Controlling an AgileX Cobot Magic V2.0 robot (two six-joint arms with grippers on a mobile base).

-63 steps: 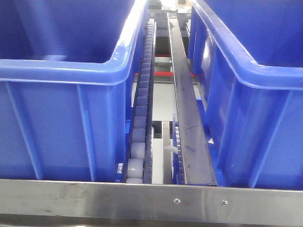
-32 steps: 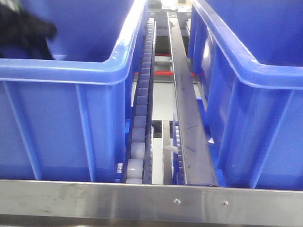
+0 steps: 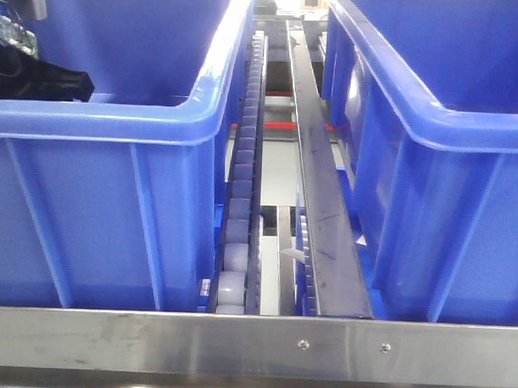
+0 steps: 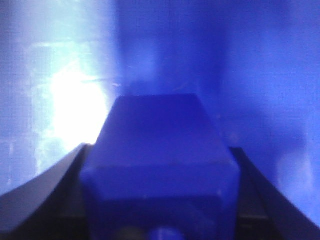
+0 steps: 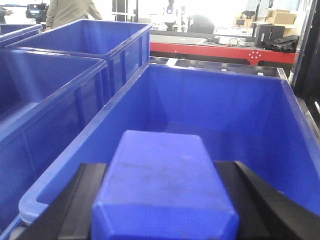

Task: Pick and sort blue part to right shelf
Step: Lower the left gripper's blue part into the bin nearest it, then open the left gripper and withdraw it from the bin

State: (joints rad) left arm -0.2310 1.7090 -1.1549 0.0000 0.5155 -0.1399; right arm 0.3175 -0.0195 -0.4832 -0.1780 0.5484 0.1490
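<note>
Right shelf (image 3: 237, 342), two open blue bins (image 3: 100, 120) on its rollers.

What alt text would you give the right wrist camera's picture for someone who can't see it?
A boxy blue part is clamped between the right gripper's black fingers, over the near end of a large open-top blue bin. More blue bins stand to the left, with a red-edged bench far behind.
</note>
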